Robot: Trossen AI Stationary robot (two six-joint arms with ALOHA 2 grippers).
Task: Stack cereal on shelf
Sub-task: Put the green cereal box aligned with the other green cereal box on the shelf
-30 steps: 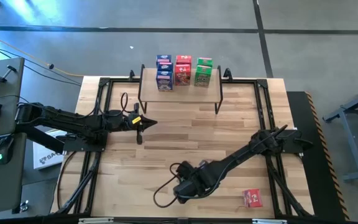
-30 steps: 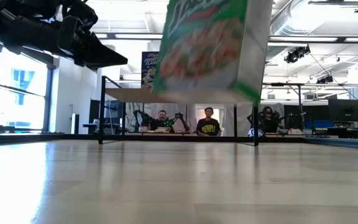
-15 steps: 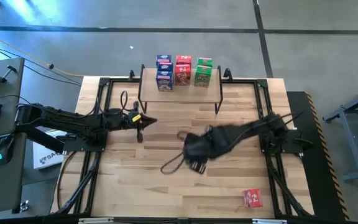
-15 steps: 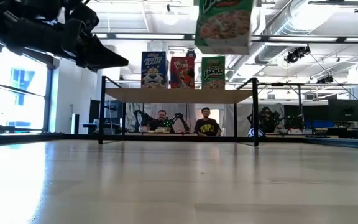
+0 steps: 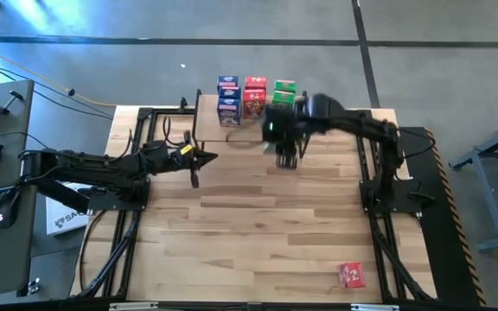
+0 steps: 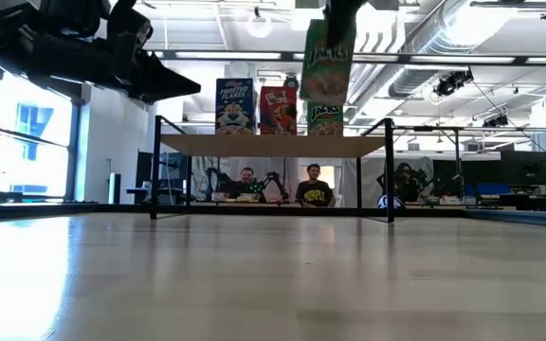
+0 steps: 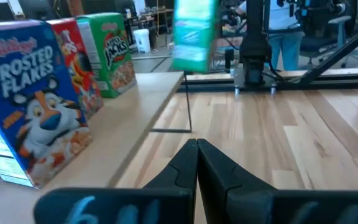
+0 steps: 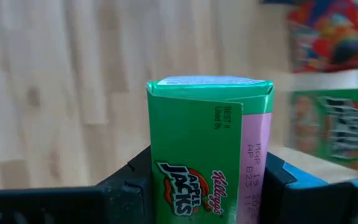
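Now, on my left, the left gripper [image 5: 207, 156] waits pinched shut over the table, short of the shelf [image 5: 214, 126]. In the last second my right gripper [image 5: 277, 130] has swung up from the near table edge to the shelf's front, clamped on a green cereal box [image 8: 207, 149], ready to set down in front of the green ones there.

- The left arm [image 5: 102, 168] is a chain of dark, slim links with a yellow mark near its wrist.
- Its gripper [image 7: 197, 163] has two black, wedge-shaped fingers with matte faces.
- The right arm [image 5: 361, 130] is dark too, with a black cable looped by its wrist and a small green light.
- Its fingers [image 8: 129, 186] are black, with blue edging.
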